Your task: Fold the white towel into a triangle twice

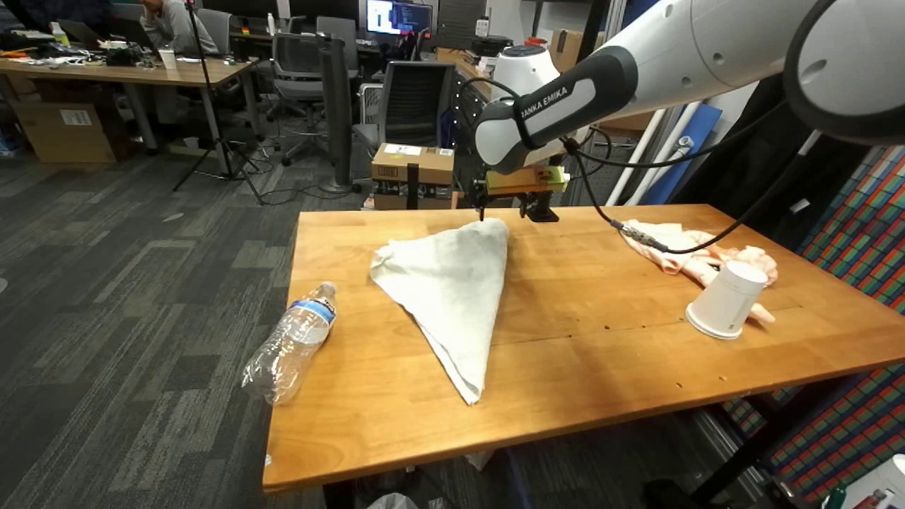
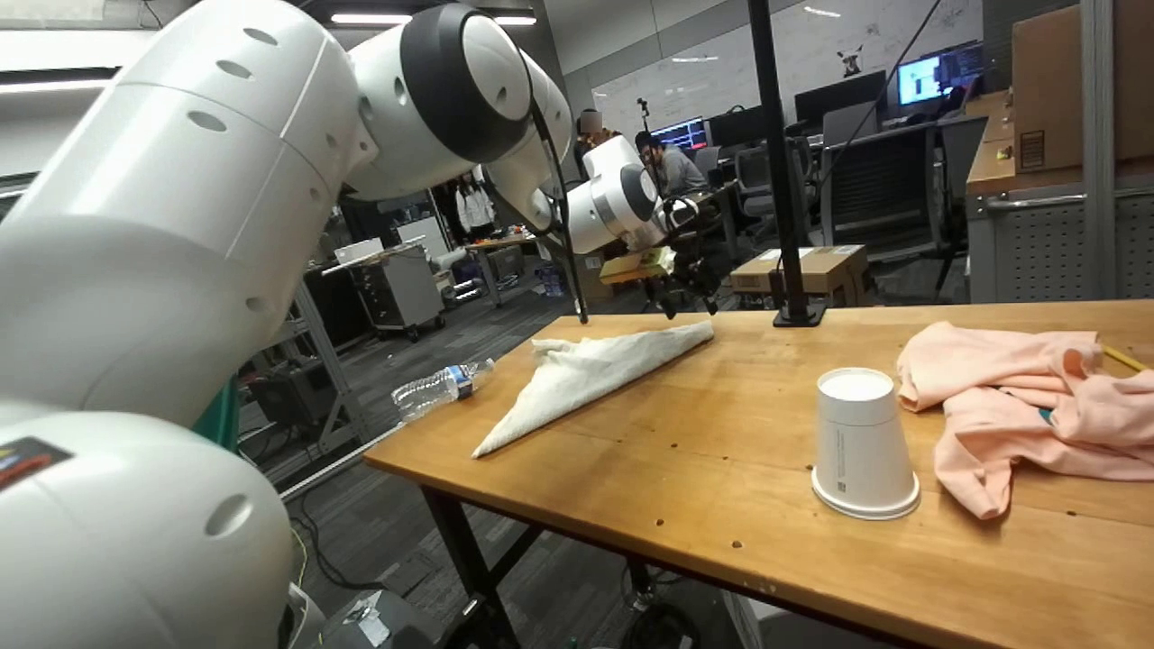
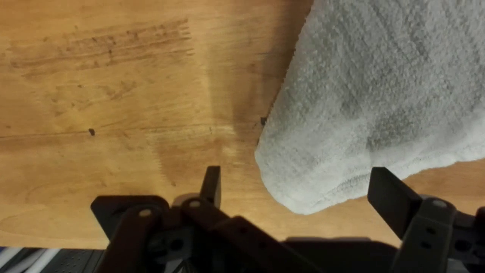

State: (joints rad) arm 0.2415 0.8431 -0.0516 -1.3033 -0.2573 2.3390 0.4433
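The white towel lies on the table as a folded triangle with a wide, slightly crumpled far side. It shows in both exterior views (image 1: 449,290) (image 2: 595,365), with one point toward the table's front edge. In the wrist view, one rounded corner of the towel (image 3: 363,94) reaches in between the fingers from the upper right. My gripper is above this far corner, as both exterior views show (image 1: 503,208) (image 2: 691,305). Its fingers (image 3: 294,182) are wide apart with nothing held. The fingertips do not touch the towel or table.
A clear plastic bottle (image 1: 293,343) lies on its side at the table's edge beside the towel. An upside-down white cup (image 2: 865,446) and a crumpled pink cloth (image 2: 1019,397) are at the table's opposite end. A black pole (image 2: 784,180) stands at the back edge.
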